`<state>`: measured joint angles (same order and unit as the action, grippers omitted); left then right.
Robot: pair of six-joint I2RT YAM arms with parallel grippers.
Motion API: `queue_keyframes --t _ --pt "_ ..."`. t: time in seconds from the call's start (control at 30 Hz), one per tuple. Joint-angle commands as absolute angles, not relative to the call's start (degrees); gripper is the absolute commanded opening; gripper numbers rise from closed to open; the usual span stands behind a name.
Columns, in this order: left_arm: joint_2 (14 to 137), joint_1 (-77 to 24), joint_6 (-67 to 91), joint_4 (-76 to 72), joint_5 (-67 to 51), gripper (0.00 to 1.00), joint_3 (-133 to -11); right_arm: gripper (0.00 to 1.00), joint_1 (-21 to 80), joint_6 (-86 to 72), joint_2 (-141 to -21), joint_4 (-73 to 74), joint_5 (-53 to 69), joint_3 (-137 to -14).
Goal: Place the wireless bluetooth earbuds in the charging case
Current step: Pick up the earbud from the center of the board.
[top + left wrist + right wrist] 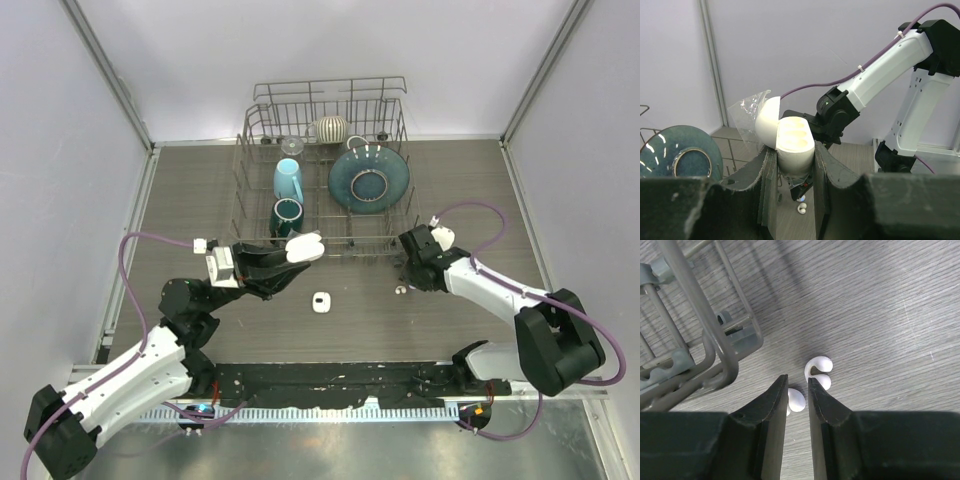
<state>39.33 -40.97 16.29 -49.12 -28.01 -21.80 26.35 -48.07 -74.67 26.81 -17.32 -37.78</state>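
My left gripper (298, 251) is shut on a white charging case (306, 247), held above the table beside the rack. The case (795, 137) has its lid swung open, and two empty wells show. My right gripper (404, 284) is down at the table over two white earbuds (400, 291). In the right wrist view its fingers (798, 383) stand narrowly apart. One earbud (797, 400) lies on the table between them, against the left finger with a gap to the right finger. The other earbud (819, 371) lies just beyond the right fingertip.
A wire dish rack (398, 130) stands at the back with a teal plate (369, 179), a blue cup (288, 180) and a dark cup (286, 214). Its near corner (735, 347) is close to my right gripper. A second small white case (321, 301) lies on the table between the arms.
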Motion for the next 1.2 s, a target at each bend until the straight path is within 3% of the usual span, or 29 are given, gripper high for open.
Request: queue_keyframes --t 0.0,0.83,1.13,1.17 --pt "39.5 -41.1 16.7 -52.8 -27.4 0.00 -22.1 0.29 25.8 -46.8 -75.7 24.0 -19.3 -37.2" --pt "39.6 -41.1 17.2 -53.5 -27.2 0.00 -21.7 0.28 25.3 -47.9 -70.4 29.1 -22.4 -32.8" --pt "39.7 -41.1 17.4 -53.7 -27.2 0.00 -21.5 0.20 25.4 -47.5 -70.1 29.5 -22.1 -32.6" --pt "39.6 -41.1 17.4 -53.8 -27.2 0.00 -21.4 0.12 25.4 -47.4 -70.1 29.6 -22.1 -32.7"
